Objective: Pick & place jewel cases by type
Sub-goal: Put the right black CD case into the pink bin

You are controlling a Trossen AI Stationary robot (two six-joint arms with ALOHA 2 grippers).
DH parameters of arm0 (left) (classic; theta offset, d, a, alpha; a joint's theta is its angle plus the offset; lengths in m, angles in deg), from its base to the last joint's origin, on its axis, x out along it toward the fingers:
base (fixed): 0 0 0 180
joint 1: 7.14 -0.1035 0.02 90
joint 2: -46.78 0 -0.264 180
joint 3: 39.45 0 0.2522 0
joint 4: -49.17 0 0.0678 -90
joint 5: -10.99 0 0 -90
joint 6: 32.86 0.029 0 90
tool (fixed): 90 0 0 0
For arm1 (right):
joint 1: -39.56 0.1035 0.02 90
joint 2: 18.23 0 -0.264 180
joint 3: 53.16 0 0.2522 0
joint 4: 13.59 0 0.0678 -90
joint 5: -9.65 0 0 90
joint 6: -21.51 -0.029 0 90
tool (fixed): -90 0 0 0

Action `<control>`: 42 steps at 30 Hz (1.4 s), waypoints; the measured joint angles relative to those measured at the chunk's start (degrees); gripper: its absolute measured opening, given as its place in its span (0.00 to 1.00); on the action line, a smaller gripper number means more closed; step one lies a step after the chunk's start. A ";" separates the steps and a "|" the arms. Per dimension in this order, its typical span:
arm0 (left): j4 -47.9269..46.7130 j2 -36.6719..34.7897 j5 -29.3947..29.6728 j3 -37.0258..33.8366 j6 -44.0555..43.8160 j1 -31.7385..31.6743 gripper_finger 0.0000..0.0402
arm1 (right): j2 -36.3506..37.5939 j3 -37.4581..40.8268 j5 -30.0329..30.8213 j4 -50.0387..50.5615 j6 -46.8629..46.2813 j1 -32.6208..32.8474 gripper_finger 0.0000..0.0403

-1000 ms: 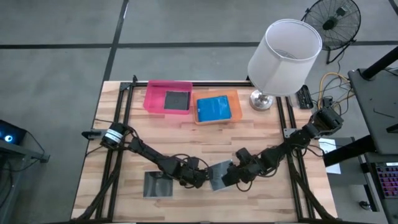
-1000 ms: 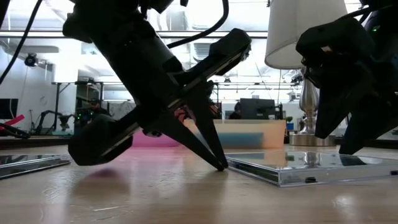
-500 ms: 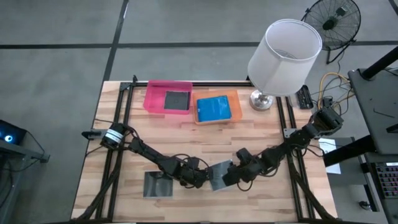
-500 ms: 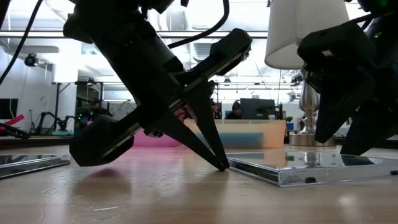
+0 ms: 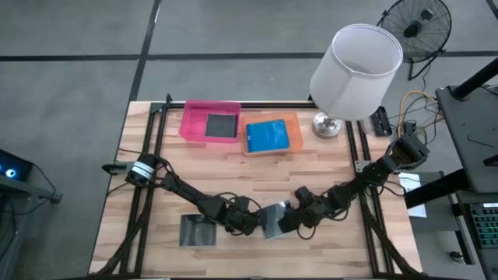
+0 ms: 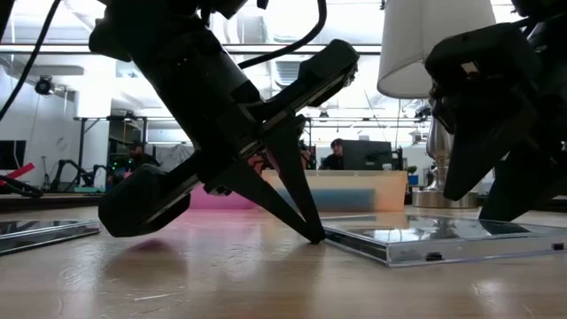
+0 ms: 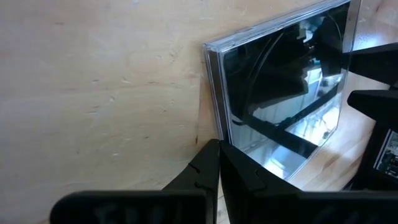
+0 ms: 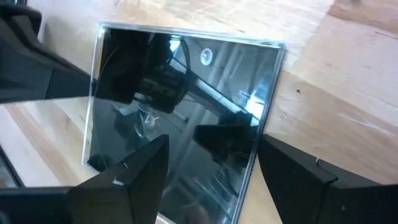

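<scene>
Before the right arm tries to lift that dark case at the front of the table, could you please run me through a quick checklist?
1. Right gripper jaws open, straddling the near edge of the dark jewel case: ok.
2. Left gripper shut, tip against the case's opposite edge as a brace: ok.
3. Case lifted off the table: not ok, it lies flat.
4. Pink tray, holding a dark case already, has free room: ok.
5. Second dark case clear of both arms: ok.
6. Firm grip possible on the thin edge: cannot tell.
</scene>
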 joint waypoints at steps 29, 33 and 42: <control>-1.07 0.00 -0.62 -0.07 2.21 -0.11 0.00 | 1.57 -3.77 -3.59 1.08 0.41 2.10 0.58; -1.10 0.00 -0.66 -0.07 2.78 -0.13 0.00 | 1.87 -4.16 -3.56 1.43 0.61 2.40 0.58; -1.21 0.00 -1.09 -0.03 3.45 -0.17 0.00 | 4.69 -4.85 -1.79 3.58 1.25 2.39 0.58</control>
